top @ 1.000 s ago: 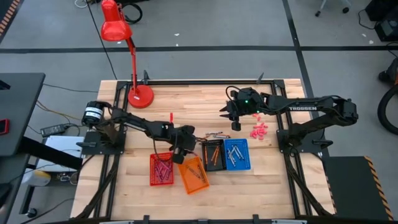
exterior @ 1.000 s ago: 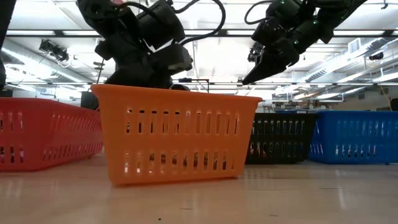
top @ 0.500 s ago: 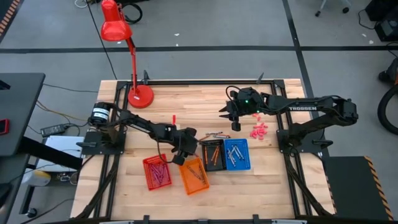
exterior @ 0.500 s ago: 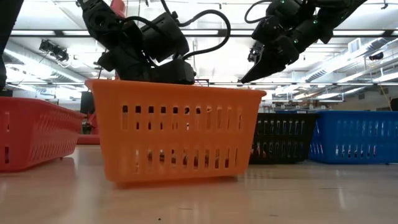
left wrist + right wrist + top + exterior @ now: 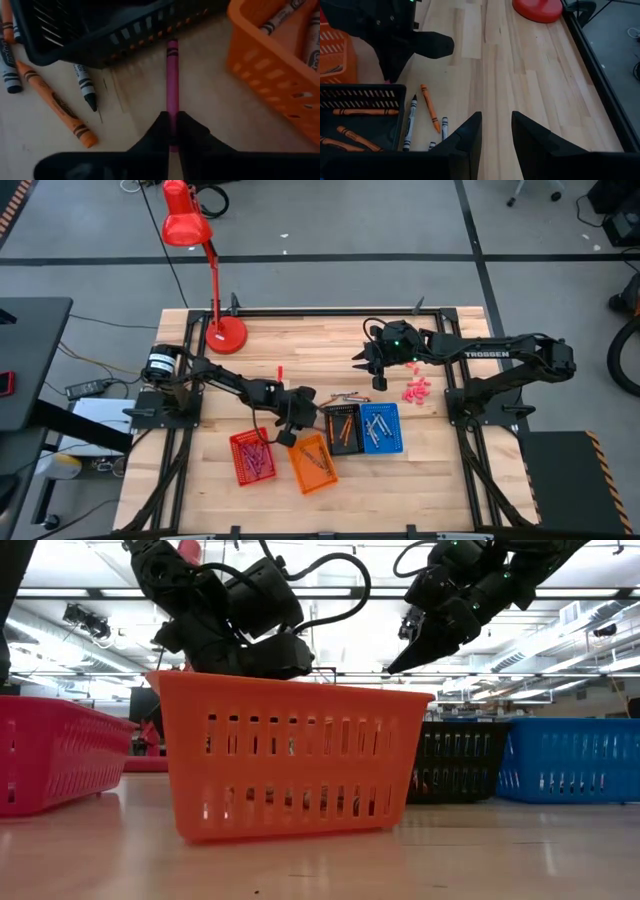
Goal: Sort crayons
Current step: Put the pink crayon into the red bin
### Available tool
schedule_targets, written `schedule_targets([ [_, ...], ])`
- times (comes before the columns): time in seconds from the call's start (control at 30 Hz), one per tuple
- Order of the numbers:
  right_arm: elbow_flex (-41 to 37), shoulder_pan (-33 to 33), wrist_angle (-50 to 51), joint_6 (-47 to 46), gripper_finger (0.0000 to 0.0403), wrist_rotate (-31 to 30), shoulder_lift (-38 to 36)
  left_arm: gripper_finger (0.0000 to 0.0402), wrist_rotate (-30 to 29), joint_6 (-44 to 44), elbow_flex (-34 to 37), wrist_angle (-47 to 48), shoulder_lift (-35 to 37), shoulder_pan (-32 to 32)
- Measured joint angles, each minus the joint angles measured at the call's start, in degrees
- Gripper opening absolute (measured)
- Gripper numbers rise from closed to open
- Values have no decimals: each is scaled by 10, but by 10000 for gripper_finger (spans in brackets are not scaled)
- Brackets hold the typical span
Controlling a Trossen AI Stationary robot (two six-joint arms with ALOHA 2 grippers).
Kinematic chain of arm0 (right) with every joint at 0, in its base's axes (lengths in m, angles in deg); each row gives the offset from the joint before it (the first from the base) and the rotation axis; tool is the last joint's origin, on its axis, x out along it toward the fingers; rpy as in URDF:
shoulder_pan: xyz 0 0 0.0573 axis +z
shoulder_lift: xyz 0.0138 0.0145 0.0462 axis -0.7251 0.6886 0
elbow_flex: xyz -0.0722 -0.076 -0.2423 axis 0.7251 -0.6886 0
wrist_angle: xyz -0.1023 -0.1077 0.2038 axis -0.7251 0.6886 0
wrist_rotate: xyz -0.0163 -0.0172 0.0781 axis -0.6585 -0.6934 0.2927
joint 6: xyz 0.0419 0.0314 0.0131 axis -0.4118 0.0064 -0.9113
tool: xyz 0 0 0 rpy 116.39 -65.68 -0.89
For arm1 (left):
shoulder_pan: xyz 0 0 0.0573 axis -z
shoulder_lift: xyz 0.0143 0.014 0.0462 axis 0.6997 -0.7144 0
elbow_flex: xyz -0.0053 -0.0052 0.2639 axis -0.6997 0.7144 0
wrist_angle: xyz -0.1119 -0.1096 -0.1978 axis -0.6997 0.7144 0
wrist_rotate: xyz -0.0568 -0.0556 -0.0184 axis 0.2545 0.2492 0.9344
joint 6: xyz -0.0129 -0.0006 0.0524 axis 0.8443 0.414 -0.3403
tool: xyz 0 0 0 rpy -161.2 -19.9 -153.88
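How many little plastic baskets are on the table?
4, in a row on the wooden table: the red plastic basket at the left end, then the orange plastic basket, the black plastic basket, and the blue plastic basket at the right end.

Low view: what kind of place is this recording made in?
Probably a lab or workshop hall. The low view shows an open ceiling with strip lights; from above, a wooden workbench stands on a bare grey floor with loose cables.
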Motion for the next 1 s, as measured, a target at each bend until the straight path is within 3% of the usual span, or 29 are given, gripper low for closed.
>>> schedule_targets([
  [0.43, 0, 0, 4, 0, 110, 0, 0, 30, -36, -1, 2, 81, 94, -1],
  [0.6, 0, 0, 9, 3, 110, 0, 0, 31, -36, 35, -25, 177, 143, -1],
  [0.83, 0, -8, -19, 34, 110, -1, 0, 31, -31, 201, -98, 358, 195, 14],
  [1.0, 0, -18, -64, 55, 110, -15, 0, 32, 26, 338, -124, 426, 223, 51],
])
